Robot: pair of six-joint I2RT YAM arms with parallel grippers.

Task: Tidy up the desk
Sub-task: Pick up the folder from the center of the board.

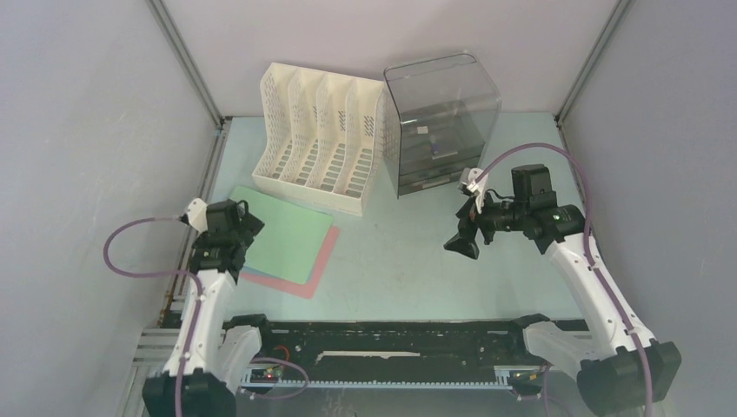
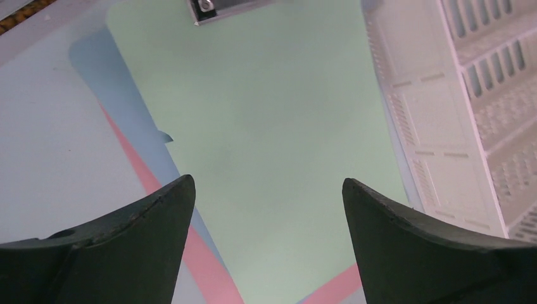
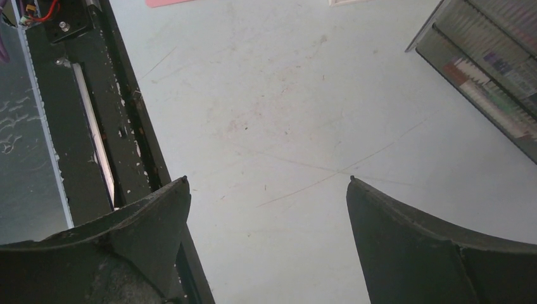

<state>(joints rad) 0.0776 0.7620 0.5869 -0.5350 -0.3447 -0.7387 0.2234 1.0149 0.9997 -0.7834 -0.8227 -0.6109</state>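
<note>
The desk [image 1: 408, 256] is a pale mint-green tabletop. A green clipboard [image 1: 291, 236] with a metal clip [image 2: 212, 9] lies at the left on a blue sheet [image 2: 104, 69] and a pink sheet [image 1: 317, 269]. My left gripper [image 1: 246, 228] hovers over the clipboard's left end, open and empty. In the left wrist view [image 2: 267, 190] the green board fills the gap between its fingers. My right gripper [image 1: 461, 243] is open and empty above bare desk [image 3: 285, 114], in front of the drawer unit; its fingertips [image 3: 177, 190] frame only tabletop.
A white multi-slot file rack [image 1: 317, 139] stands at the back, close to the clipboard [image 2: 468, 95]. A smoky clear drawer unit [image 1: 439, 122] stands to its right [image 3: 487, 57]. A black rail [image 1: 391, 334] runs along the near edge [image 3: 114, 126]. Grey walls enclose the sides.
</note>
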